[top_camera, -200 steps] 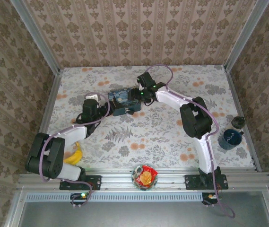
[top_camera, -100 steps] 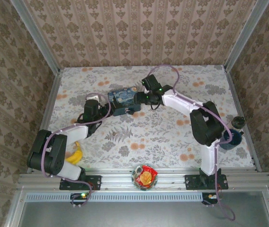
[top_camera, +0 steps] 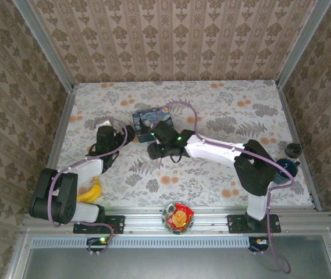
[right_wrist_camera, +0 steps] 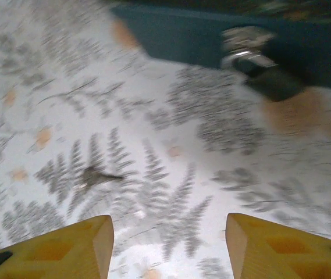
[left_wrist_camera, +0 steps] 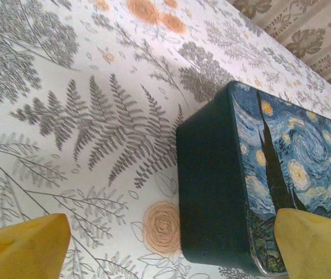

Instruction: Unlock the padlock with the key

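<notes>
Padlock (right_wrist_camera: 267,72) (blurred) sits against the blue box (right_wrist_camera: 182,40); right tool (right_wrist_camera: 168,232) gapes empty.

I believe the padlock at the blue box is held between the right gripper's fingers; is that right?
Not quite: the padlock is at the blue box, but the right gripper is open and empty, well short of it, as the right wrist view shows.

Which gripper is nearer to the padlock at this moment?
Right. The right gripper points at the table short of the padlock, which lies against the blue box's near side just ahead. The left gripper sits at the box's left end, farther away.
</notes>
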`<state>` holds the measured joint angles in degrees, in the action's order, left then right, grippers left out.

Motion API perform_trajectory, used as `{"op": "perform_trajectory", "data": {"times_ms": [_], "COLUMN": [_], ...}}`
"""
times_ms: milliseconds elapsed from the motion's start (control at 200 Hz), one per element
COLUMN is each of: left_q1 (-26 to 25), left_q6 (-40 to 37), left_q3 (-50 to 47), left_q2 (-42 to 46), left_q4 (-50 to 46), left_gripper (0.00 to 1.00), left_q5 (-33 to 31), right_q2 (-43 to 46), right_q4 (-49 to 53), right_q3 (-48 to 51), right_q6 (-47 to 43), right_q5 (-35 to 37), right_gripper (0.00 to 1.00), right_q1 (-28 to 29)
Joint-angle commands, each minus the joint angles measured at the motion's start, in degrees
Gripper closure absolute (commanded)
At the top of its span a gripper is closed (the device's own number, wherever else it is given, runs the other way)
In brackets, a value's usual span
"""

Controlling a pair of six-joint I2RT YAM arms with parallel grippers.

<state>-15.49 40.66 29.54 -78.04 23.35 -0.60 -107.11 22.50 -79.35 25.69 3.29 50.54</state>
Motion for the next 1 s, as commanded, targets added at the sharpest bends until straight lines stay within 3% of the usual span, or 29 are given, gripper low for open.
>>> {"op": "perform_trajectory", "data": {"times_ms": [0,245,460,830,995], "left_q1": [1.3,2.7,3.6,3.8,3.8], "left_q6": [0.6,-0.1,-0.5,-0.1,0.2], "left_q3": [-1.4,-3.8,-4.8,-4.1,-4.1], "left_q2": [3.3,8.2,9.9,8.3,7.9], "left_q4": [-1.9,-4.8,-6.3,-5.9,-5.5], "left_gripper": [0.00,0.00,0.00,0.00,0.00], "left_q5": [-2.6,-5.7,-6.4,-4.9,-4.3], "right_q2": [-4.7,-13.3,-18.8,-23.5,-24.6], "right_q4": [0.9,5.2,8.0,10.5,10.7], "right_q3": [-4.2,-13.5,-18.8,-22.4,-22.6], "right_q6": [-0.5,-3.2,-4.3,-3.4,-3.0], "right_q5": [0.7,-3.1,-5.0,-6.6,-7.3], "right_gripper": [0.46,0.49,0.57,0.62,0.69], "right_q1": [2.9,4.1,4.3,4.7,4.8]}}
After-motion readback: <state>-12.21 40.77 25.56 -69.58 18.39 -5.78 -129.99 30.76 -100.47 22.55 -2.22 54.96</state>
